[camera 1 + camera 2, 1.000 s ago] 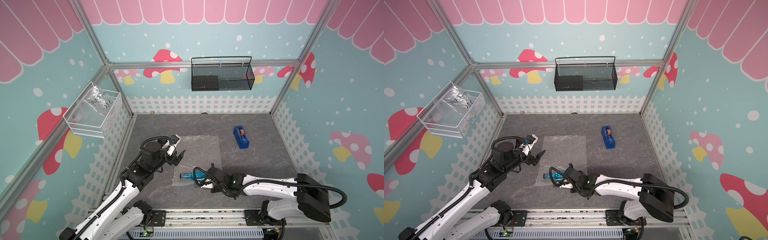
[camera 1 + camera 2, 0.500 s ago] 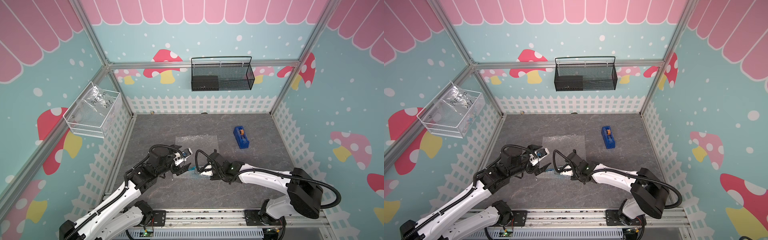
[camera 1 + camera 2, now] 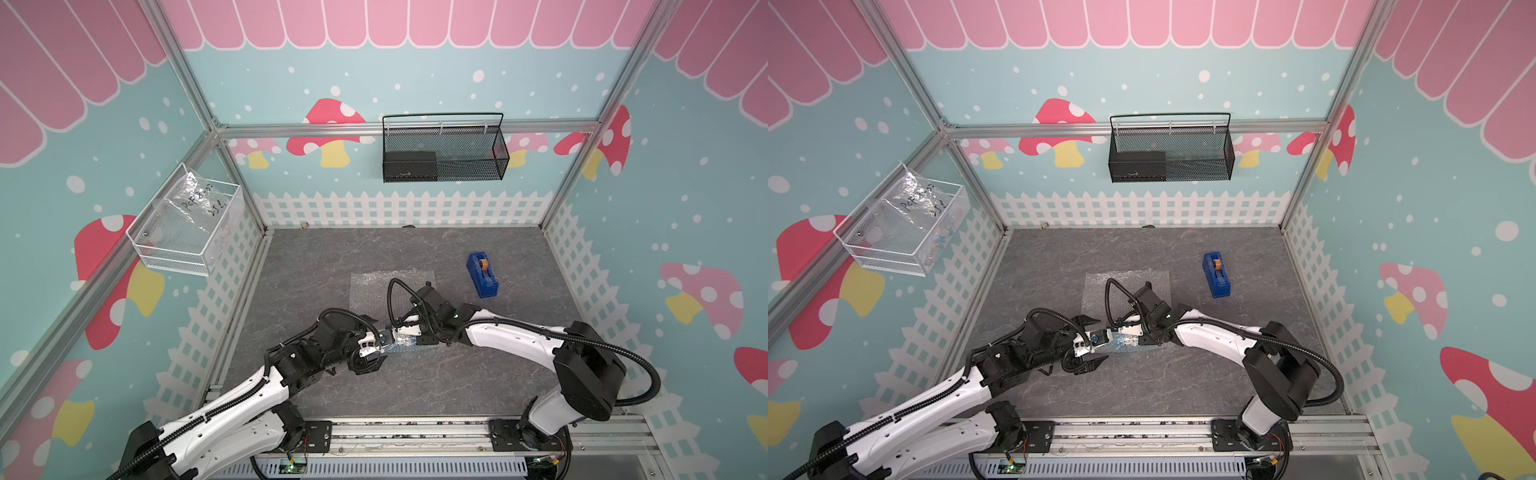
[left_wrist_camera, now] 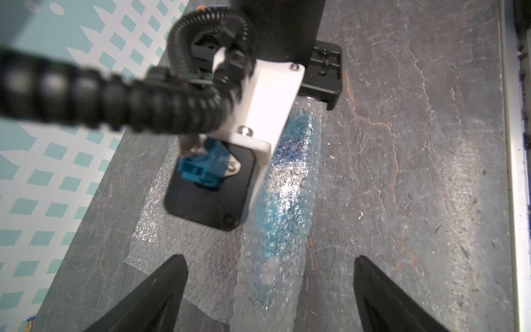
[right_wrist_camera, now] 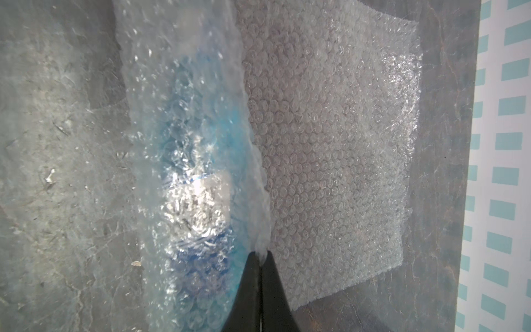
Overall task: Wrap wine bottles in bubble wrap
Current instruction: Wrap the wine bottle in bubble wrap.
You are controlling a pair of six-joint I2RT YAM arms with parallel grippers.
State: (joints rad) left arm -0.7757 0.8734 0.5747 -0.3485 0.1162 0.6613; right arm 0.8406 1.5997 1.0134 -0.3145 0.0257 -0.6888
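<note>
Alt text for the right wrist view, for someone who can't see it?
The right claw, shut, pinches the edge of the bubble wrap folded over the blue-filled bottle. The rest of the sheet lies flat on the grey tabletop.

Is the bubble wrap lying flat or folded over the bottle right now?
Partly folded: the shut right claw holds the bubble wrap edge over the lying bottle, blue showing through; the rest lies flat on the table.

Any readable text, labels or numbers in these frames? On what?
"25": handwritten on the crinkled clear bag in the white wire basket; the line above it is too unclear to read.
Label on the blue-liquid bottle, under the bubble wrap: blurred, unreadable.
Light mark on the black box in the black mesh basket: too small.
</note>
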